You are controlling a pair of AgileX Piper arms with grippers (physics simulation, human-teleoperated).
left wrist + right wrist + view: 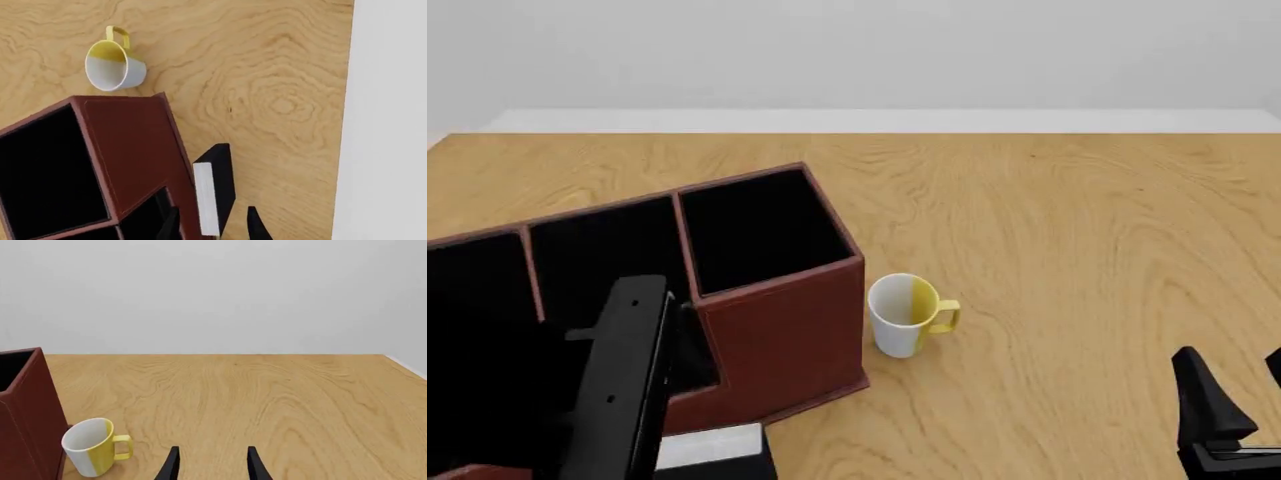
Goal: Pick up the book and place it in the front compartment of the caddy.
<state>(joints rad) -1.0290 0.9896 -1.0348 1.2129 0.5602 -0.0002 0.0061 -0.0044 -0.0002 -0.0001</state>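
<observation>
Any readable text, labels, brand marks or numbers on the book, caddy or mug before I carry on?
None readable in any view.
Slim black book with white page edges: cover and edges blank.
Red-brown leather-look caddy: plain walls, no label.
White-and-yellow mug: no print visible.

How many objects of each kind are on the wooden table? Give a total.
Slim black book with white page edges: 1
Large red-brown leather-look caddy: 1
White and yellow mug: 1
Total: 3
</observation>
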